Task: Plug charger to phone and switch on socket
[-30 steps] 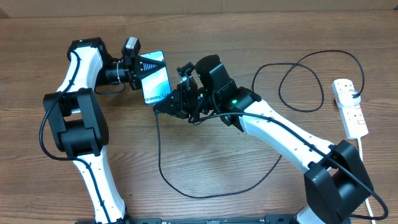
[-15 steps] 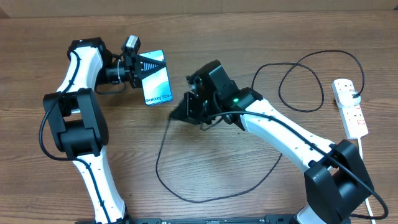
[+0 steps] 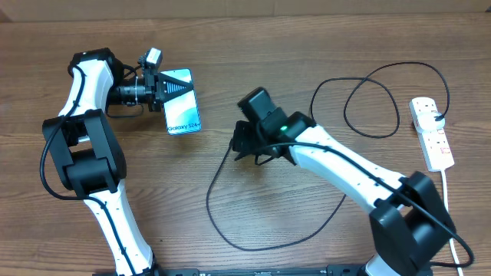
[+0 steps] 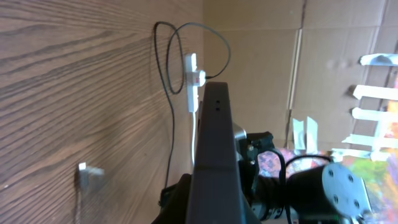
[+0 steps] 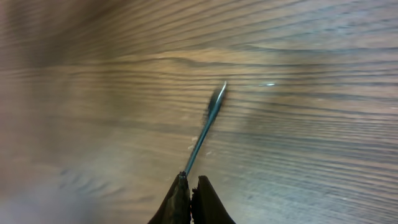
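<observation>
Left hand (image 3: 180, 83): fingers clamped on one short end of the phone (image 3: 184, 113). The phone runs out sideways from the fingers, its blue-teal screen turned up to the overhead view and the dark Galaxy lettering at the end farthest from the grip. In the left wrist view it shows edge-on, a dark slab straight ahead of the hand. Right hand (image 3: 238, 146): jaws pinched tight on the charger (image 3: 209, 201) a little back from its plug tip (image 5: 217, 96). A short straight length of cable and the tip stick out ahead of the fingertips (image 5: 177, 199) over bare wood, and the tip is blurred in the right wrist view. Tip and phone are apart; the phone sits well off beyond the right hand's fingertips, with open surface (image 3: 307, 38) between them. Back from the right hand the cable falls in a wide slack loop on the surface and passes under the right arm. It coils again on the arm's far side and ends at a white plug (image 3: 437, 117) in the socket (image 3: 432, 138). The socket lies well behind the right hand, near the surface's edge. It is a white strip with red switches; their position is too small to read.
</observation>
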`<action>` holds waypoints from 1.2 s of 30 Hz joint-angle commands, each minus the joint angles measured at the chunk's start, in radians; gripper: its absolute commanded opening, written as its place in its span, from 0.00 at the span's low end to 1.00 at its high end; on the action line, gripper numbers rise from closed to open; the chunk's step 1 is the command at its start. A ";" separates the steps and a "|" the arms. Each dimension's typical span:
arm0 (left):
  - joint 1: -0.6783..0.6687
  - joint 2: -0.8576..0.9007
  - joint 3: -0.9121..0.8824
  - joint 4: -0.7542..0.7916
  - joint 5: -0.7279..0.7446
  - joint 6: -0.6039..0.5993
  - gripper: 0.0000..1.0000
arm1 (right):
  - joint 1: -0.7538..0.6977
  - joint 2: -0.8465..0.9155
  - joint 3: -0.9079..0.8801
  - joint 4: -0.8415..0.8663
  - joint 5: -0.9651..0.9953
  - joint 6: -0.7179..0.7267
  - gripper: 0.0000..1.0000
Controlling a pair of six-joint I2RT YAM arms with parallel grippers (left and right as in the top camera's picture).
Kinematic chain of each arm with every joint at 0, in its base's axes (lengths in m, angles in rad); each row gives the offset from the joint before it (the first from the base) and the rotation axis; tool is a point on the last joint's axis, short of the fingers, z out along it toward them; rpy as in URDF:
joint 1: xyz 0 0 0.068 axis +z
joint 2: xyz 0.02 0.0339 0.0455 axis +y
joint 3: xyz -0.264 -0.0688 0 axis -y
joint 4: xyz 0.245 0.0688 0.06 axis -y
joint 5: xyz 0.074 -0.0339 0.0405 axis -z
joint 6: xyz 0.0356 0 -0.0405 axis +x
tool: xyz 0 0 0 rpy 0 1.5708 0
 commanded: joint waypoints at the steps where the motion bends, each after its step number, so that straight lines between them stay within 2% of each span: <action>1: -0.008 -0.017 0.016 0.002 -0.011 -0.037 0.04 | 0.035 0.048 -0.013 0.001 0.139 0.045 0.04; 10: -0.008 -0.017 0.016 0.014 -0.014 -0.046 0.04 | 0.055 0.166 -0.013 0.077 0.152 0.089 0.04; 13: -0.008 -0.017 0.016 0.030 -0.031 -0.078 0.04 | 0.055 0.186 -0.012 0.112 0.136 0.092 0.30; 16: -0.008 -0.017 0.016 0.039 -0.047 -0.097 0.04 | 0.055 0.196 -0.012 0.138 0.140 0.112 0.33; 28: -0.008 -0.017 0.016 0.039 -0.047 -0.097 0.04 | 0.067 0.285 -0.011 0.218 0.207 0.164 0.32; 30: -0.008 -0.017 0.016 0.039 -0.047 -0.097 0.04 | 0.077 0.301 -0.011 0.218 0.236 0.164 0.28; 33: -0.008 -0.017 0.016 0.039 -0.047 -0.097 0.04 | 0.084 0.310 -0.011 0.213 0.259 0.153 0.12; 36: -0.008 -0.017 0.016 0.038 -0.047 -0.097 0.04 | 0.081 0.310 0.008 0.147 0.258 0.144 0.08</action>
